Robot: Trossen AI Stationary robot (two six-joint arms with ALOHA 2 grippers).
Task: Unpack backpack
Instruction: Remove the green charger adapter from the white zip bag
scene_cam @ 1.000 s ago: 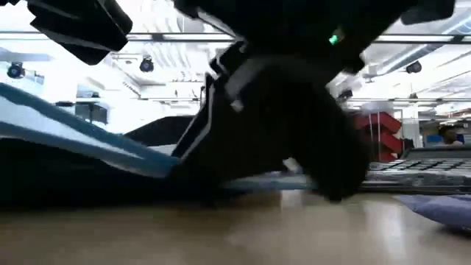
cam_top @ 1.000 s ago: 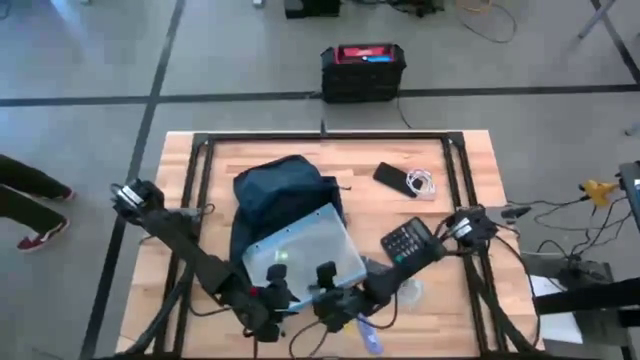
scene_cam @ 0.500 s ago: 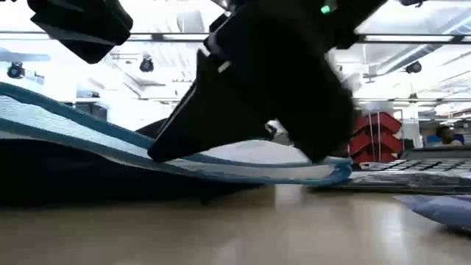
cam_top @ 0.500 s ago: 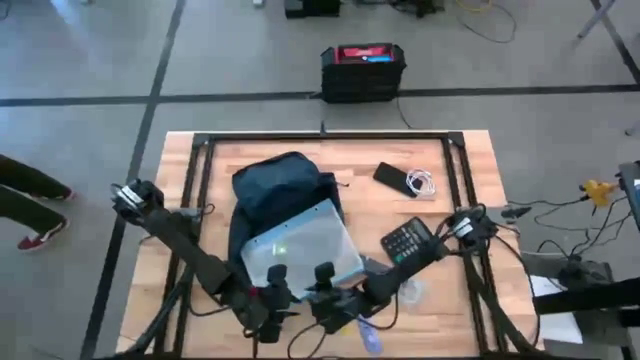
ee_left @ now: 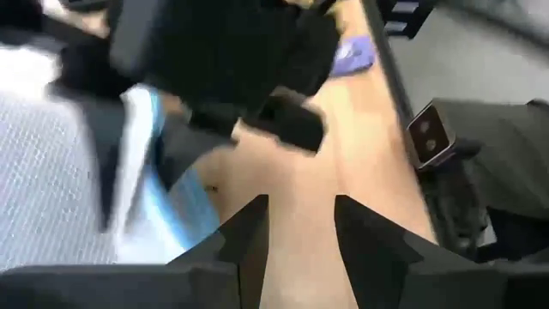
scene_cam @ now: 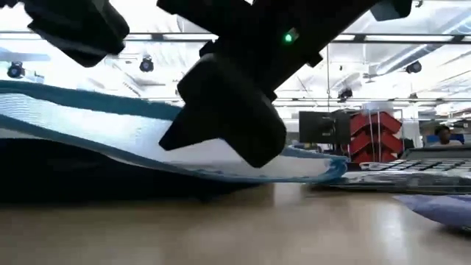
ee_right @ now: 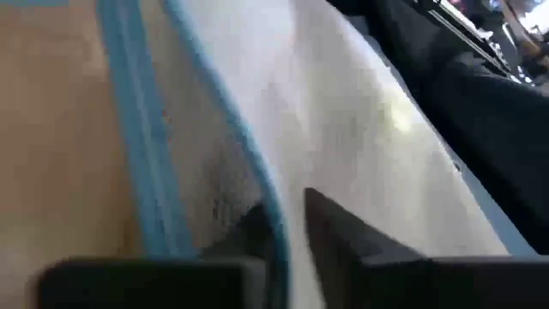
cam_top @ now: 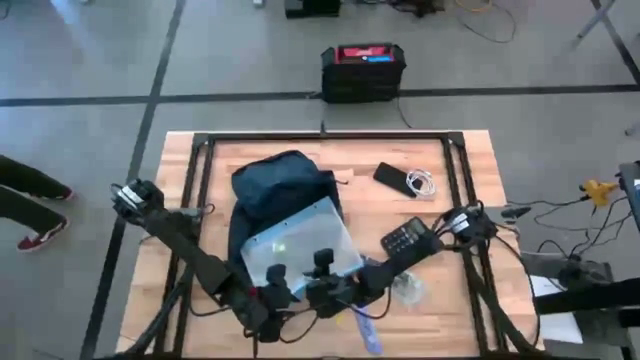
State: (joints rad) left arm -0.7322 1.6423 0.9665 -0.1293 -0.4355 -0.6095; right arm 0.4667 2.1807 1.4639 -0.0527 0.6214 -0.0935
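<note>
Inspector: Backpack (cam_top: 281, 190) position?

Arm: Mid-table, slumped; a pale mesh pouch (cam_top: 300, 248) juts from its mouth toward me.

Inspector: Handling?

Arm: Soft, light, floppy, I judge. Take the pouch by its blue edge. My right gripper (ee_right: 287, 225) is clamped on that edge; my left gripper (ee_left: 300, 232) hovers beside it, part-open, empty.

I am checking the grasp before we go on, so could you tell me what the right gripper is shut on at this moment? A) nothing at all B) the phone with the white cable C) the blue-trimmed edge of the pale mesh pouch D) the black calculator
C: in the right wrist view the right gripper has its fingers pinched on the blue-trimmed edge of the pale mesh pouch, which sticks out of the backpack.
</note>
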